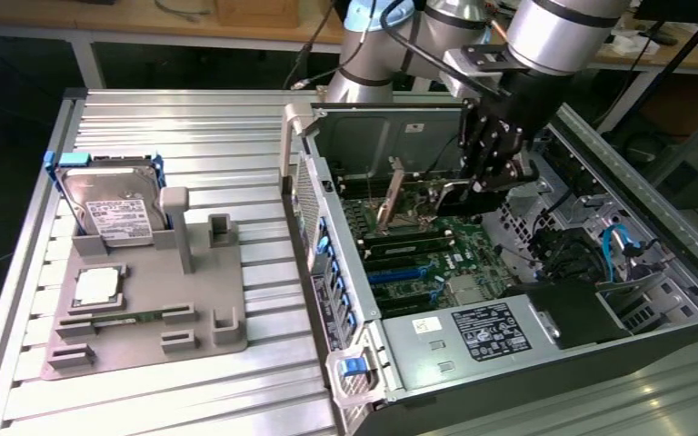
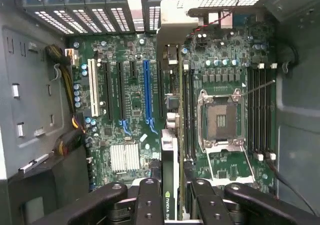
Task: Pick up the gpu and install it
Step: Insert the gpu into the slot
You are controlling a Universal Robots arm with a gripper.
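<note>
Count: 1 gpu (image 2: pixel 169 150), 1 hard drive (image 1: pixel 113 209), 1 processor (image 1: pixel 97 286), 1 loose memory stick (image 1: pixel 124 317), 1 grey holder (image 1: pixel 204 309), 1 computer case (image 1: pixel 373 136).

Motherboard (image 2: pixel 134 102) green; blue slot (image 2: pixel 147 92), with white slot (image 2: pixel 92 87) at its nine o'clock. Edge of gpu (image 2: pixel 170 185) black, white lettering. Heatsink (image 2: pixel 125 157) silver, ribbed.

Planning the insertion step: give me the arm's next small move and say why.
Probably ease the gpu straight down toward the motherboard. The gripper is shut on it, and the card hangs edge-on over the board, parallel to the blue slot and just beside it. Whether it sits exactly over a socket I cannot tell, so go slowly.
</note>
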